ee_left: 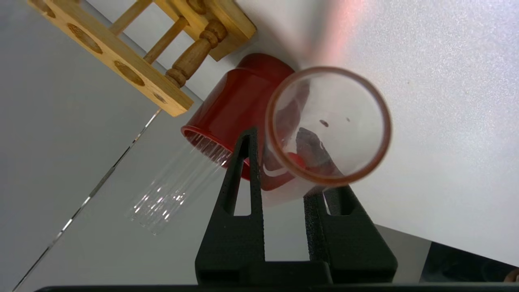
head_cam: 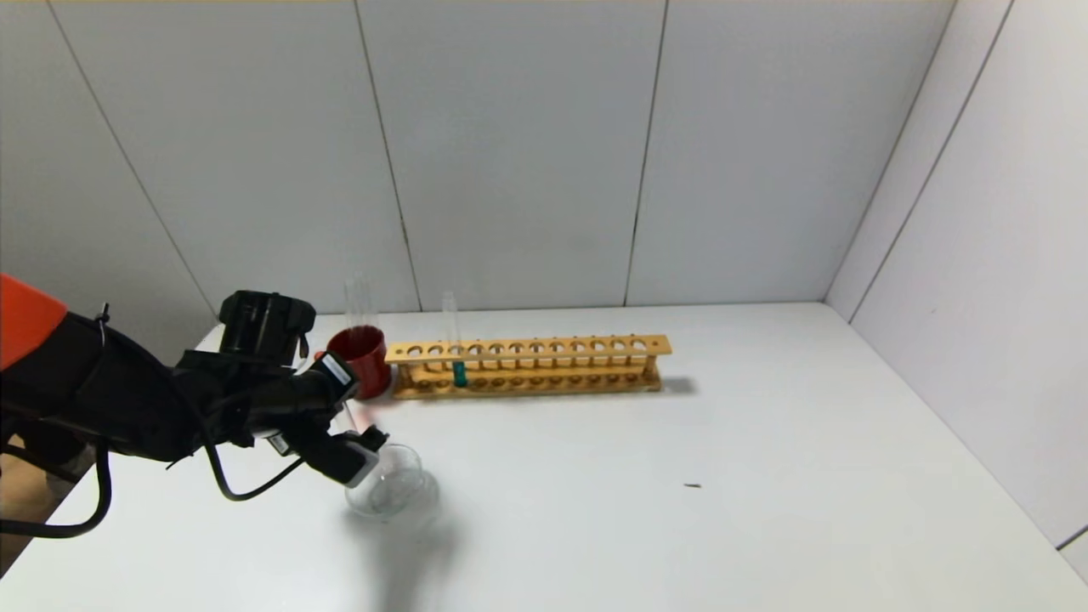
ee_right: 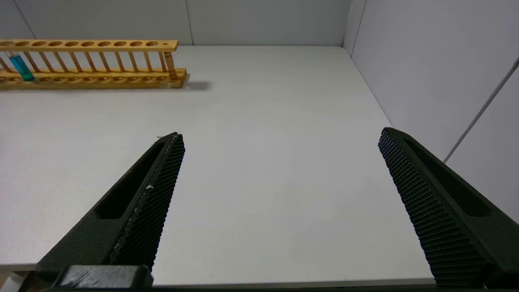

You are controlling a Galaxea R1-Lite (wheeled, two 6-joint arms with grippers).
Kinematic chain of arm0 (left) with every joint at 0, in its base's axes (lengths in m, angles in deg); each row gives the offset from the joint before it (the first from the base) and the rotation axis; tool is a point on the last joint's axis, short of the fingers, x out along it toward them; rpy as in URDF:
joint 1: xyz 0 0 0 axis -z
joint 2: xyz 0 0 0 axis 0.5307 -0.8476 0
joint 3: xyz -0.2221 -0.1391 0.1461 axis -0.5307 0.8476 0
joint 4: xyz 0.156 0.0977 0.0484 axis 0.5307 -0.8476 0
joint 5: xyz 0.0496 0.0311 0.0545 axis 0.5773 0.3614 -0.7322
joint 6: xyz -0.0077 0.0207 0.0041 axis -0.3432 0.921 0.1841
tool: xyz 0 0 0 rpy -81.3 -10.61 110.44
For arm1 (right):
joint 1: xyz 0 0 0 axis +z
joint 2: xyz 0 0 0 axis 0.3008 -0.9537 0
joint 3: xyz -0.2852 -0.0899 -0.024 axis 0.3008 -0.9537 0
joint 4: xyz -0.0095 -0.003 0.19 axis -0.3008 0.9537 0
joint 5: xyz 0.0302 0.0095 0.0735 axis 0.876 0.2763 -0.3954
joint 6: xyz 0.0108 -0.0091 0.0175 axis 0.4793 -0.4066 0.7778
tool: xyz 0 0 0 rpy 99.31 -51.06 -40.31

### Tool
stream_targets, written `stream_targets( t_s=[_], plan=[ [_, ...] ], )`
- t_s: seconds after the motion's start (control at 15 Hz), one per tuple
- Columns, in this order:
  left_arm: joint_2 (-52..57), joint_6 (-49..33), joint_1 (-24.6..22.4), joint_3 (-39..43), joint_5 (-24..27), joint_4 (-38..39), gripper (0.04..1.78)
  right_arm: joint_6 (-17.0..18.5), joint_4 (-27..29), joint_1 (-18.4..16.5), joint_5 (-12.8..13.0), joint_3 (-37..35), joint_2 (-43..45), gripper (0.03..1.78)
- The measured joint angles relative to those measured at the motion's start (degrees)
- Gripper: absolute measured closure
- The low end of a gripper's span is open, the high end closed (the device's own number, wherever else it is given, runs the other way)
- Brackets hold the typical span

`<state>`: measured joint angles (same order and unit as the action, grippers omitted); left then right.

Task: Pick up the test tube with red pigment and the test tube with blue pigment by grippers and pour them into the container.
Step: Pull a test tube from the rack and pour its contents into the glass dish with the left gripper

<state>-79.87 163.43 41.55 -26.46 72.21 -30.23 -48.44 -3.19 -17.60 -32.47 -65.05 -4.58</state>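
My left gripper (head_cam: 344,425) is shut on the test tube with red pigment (head_cam: 343,416) and holds it tilted at the left rim of the clear glass container (head_cam: 393,491). In the left wrist view the tube (ee_left: 279,180) sits between the black fingers (ee_left: 243,170) of the gripper (ee_left: 279,140). Its open mouth faces the camera and a little red liquid shows inside. The test tube with blue pigment (head_cam: 459,371) stands upright in the wooden rack (head_cam: 527,365); it also shows in the right wrist view (ee_right: 20,67). My right gripper (ee_right: 280,134) is open and empty over bare table.
A dark red cup (head_cam: 361,357) with several empty clear tubes (head_cam: 359,302) stands at the rack's left end, just behind my left gripper. A small dark speck (head_cam: 693,485) lies on the white table (head_cam: 765,442). Grey walls close the back and right.
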Motion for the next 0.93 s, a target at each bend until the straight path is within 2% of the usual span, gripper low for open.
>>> stream_targets(
  t_s=[0.13, 0.47, 0.93],
  plan=[
    [0.0, 0.1, 1.0, 0.0, -0.3, 0.2, 1.49, 0.0, 0.0, 0.0, 0.0, 0.0, 0.0, 0.06],
    [1.4, 5.0, 2.2, 0.3, -5.1, 0.4, 1.49, 0.0, 0.0, 0.0, 0.0, 0.0, 0.0, 0.06],
    [2.3, 7.2, 3.2, 1.1, -5.7, 0.5, 1.49, 0.0, 0.0, 0.0, 0.0, 0.0, 0.0, 0.06]
  ],
)
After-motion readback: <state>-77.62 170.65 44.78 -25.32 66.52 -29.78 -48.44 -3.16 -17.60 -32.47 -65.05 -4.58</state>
